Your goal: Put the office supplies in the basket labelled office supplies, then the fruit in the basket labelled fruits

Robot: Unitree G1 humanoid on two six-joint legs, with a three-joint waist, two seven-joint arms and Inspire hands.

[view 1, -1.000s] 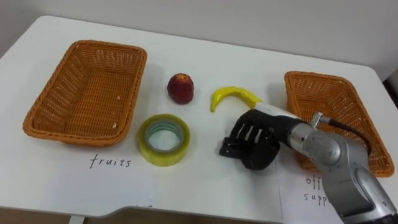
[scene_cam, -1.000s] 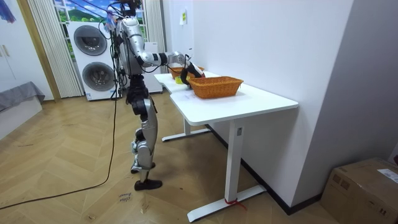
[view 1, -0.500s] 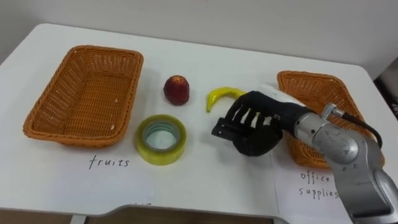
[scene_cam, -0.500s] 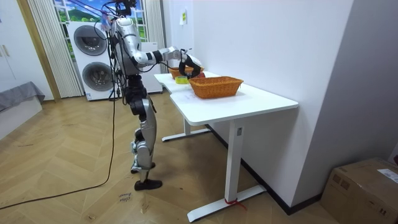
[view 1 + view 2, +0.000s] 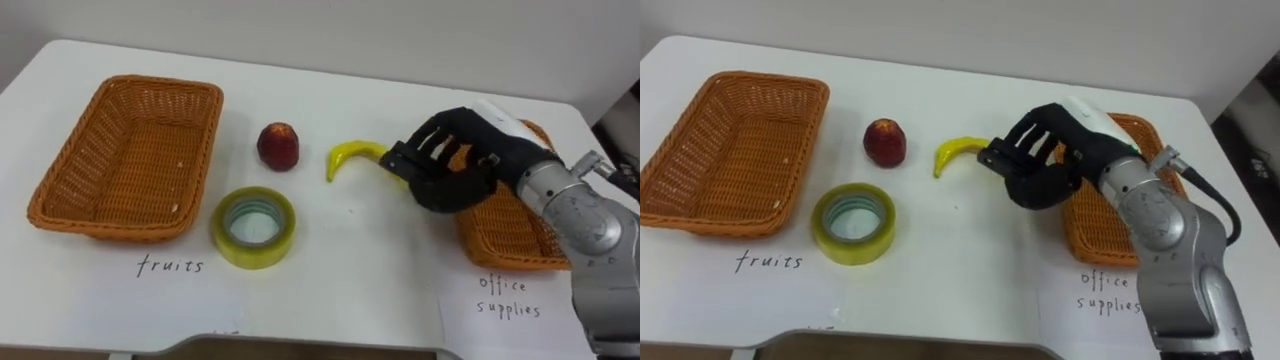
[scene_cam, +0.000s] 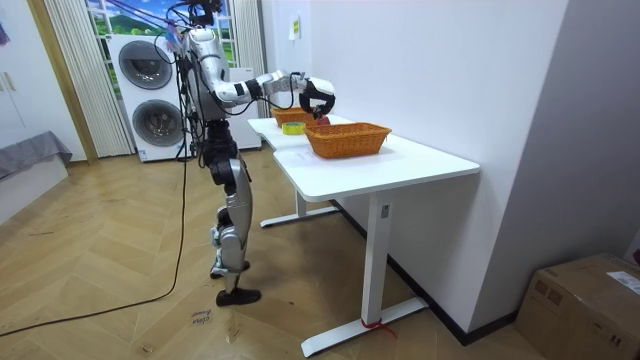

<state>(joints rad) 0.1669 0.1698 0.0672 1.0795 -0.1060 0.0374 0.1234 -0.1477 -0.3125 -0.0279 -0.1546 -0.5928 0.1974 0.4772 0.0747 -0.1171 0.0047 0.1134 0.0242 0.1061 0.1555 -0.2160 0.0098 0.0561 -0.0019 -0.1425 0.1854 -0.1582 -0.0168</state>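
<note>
My right hand (image 5: 468,168) hangs above the table between the banana (image 5: 350,156) and the right wicker basket (image 5: 512,238), which is labelled for office supplies. Its fingers are curled round a black object that I cannot make out. The banana's right end passes behind the fingers. A red apple (image 5: 278,146) lies left of the banana. In front of the apple lies a yellow tape roll (image 5: 253,226), flat on the table. The left wicker basket (image 5: 120,228), labelled fruits, holds nothing. In the room view the robot stands at the table's far end with the right hand (image 6: 318,98) raised.
Handwritten paper labels lie at the table's front edge: one for fruits (image 5: 170,265) and one for office supplies (image 5: 510,298). The white table (image 5: 350,280) ends close in front. Two washing machines (image 6: 150,95) stand behind the robot.
My right hand has lifted off the table in front of the banana. It has moved up and to the right toward the office supplies basket, fingers still curled. The view shifted a little.
</note>
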